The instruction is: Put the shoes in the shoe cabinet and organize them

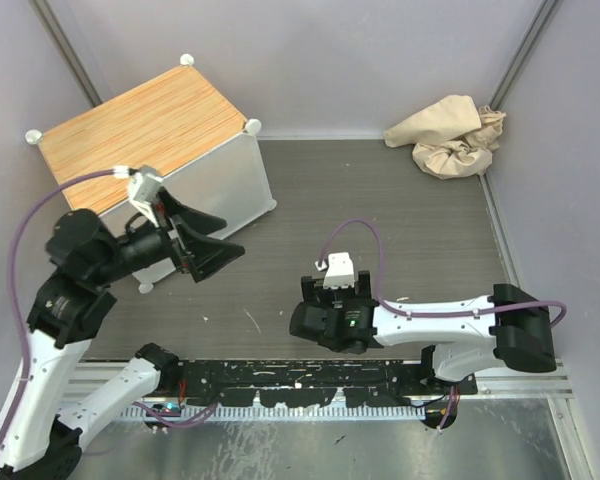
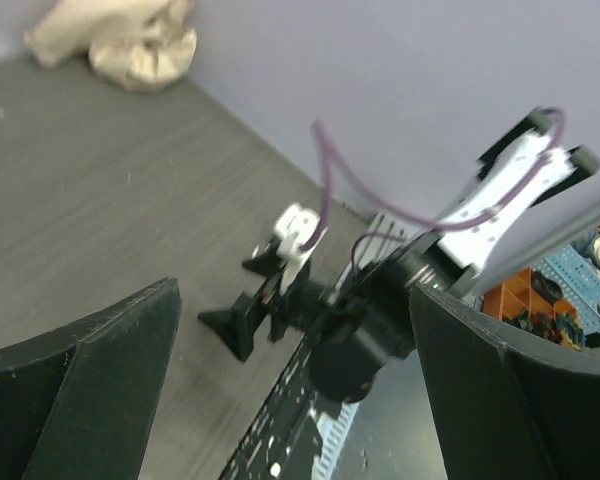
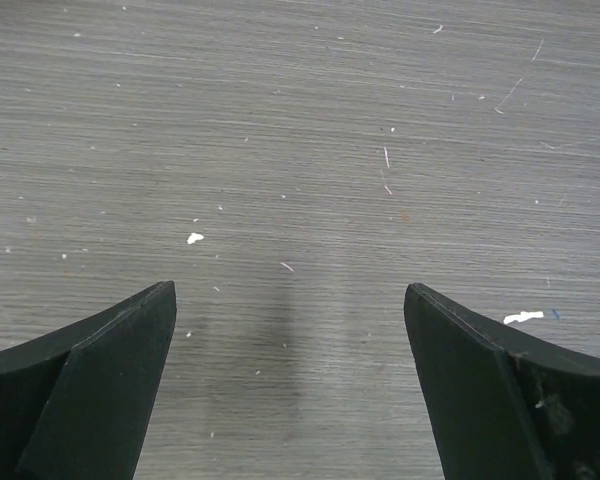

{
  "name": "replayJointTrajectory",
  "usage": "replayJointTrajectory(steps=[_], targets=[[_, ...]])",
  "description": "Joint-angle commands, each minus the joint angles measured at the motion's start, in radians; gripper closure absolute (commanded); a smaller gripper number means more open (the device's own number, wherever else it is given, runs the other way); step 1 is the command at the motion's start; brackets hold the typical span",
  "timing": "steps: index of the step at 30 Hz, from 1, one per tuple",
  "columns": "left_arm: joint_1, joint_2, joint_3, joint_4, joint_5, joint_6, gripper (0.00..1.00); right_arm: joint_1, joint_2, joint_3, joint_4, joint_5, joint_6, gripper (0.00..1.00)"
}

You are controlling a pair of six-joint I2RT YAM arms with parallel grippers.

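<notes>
Jaws: my left gripper (image 1: 210,238) and right gripper (image 3: 290,290) both spread wide, empty.
Reason: no shoes in view; left hovers beside shoe cabinet (image 1: 130,130), ready.

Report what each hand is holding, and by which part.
Nothing is held. The left hand is open and empty near the shoe cabinet; the right hand is open over the table.

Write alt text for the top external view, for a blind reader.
Over a dark table, the left gripper hangs open beside the wood-topped shoe cabinet; the right arm lies low, wrist tilted nearer level than upright. Crumpled beige cloth lies far right.
</notes>
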Motion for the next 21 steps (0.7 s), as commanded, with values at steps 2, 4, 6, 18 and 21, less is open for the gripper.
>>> replayJointTrajectory(steps=[2,4,6,18,21], targets=[[0.002,-0.013,-0.187,-0.027,-0.039,0.015,0.02,0.004,-0.079,-0.005,0.197,-0.05,-0.207,0.0],[0.003,-0.02,-0.245,-0.037,-0.128,0.022,0.02,0.001,-0.077,0.017,0.247,-0.102,-0.294,0.0],[0.003,-0.019,-0.295,-0.044,-0.195,0.025,0.02,-0.001,-0.072,0.053,0.258,-0.148,-0.357,0.0],[0.003,0.025,-0.446,-0.058,-0.503,0.032,0.02,-0.04,-0.112,0.143,0.292,-0.352,-0.496,0.0],[0.003,0.037,-0.472,-0.049,-0.499,0.035,0.02,-0.04,-0.1,0.149,0.271,-0.253,-0.46,0.0]])
